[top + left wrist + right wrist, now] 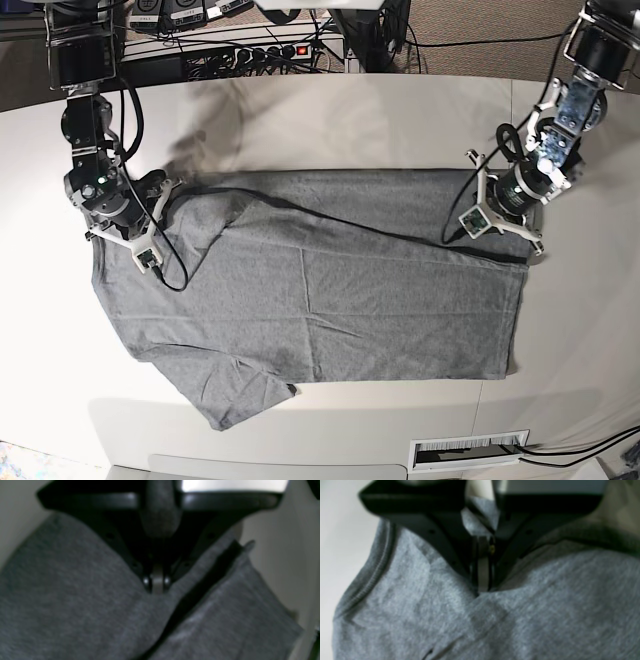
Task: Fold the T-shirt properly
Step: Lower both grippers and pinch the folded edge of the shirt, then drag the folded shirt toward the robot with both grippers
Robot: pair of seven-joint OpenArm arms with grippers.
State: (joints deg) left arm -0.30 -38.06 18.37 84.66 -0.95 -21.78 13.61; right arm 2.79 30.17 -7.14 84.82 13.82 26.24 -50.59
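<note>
I have the T-shirt (pixel 310 300) spread flat on the worktop (pixel 330 110), its long axis running left to right across the base view. The hem end lies toward that view's right; the sleeves and neck end lie toward its left.

Left tool (pixel 157 585): jaws closed on a pinch of T-shirt fabric at the far hem corner, as the left wrist view shows, with a dark fold running beside the tips. Right tool (pixel 483 585): jaws closed on fabric near the far shoulder, with a stitched seam visible just to one side in the right wrist view.

Governing relation: both tools hold the far long edge, one at each end, and the body of the T-shirt lies from them toward the near edge of the worktop. I judge the next move to be a pull toward the far rim, keeping hold of the far edge and drawing the T-shirt taut. Neither arm is nearer; each owns its own end.

Surface: pale, smooth, matte. A near sleeve (pixel 235 395) sticks out at the lower left. Cables and a power strip (pixel 265 50) lie at the near rim.
</note>
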